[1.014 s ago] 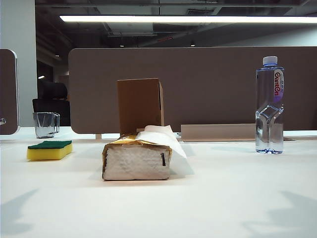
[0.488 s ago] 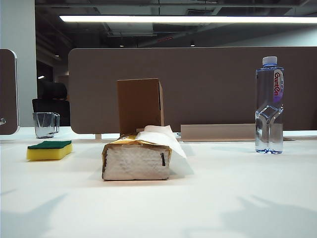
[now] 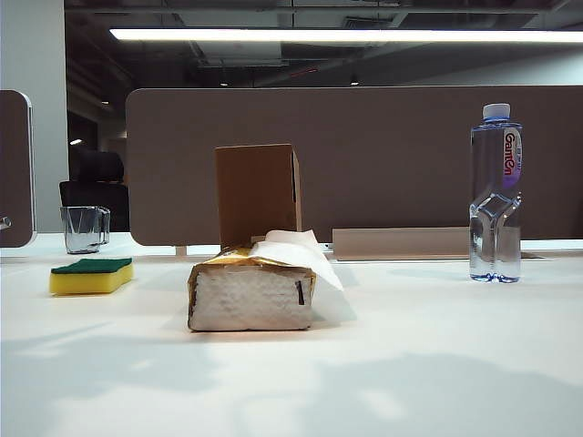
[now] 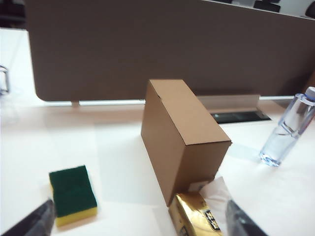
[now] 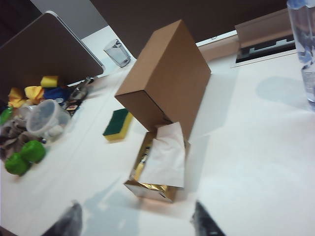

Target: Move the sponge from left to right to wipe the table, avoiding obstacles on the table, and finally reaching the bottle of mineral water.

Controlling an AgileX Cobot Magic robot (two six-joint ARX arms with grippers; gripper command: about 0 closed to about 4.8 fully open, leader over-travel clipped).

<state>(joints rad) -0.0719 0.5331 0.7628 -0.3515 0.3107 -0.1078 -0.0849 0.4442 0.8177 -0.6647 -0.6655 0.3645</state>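
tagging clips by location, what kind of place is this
Probably an open-plan office: a white desk-style table backed by a brown partition screen, a black office chair beyond it, and strip lighting under an exposed ceiling.

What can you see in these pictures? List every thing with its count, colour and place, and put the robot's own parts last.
sponge: one, yellow with green top, table's left.
tissue pack: one, gold-edged, white sheet out, middle front.
cardboard box: one, brown, upright behind the tissue pack.
bottle of mineral water: one, clear, pale blue cap, far right.
glass cup: one, clear, behind the sponge.
table: one, white.
partition: brown, behind the table.
clutter: green, yellow and clear items, off to one side in the right wrist view.
left gripper: dark fingertips apart, above the table.
right gripper: dark fingertips apart, above the table.
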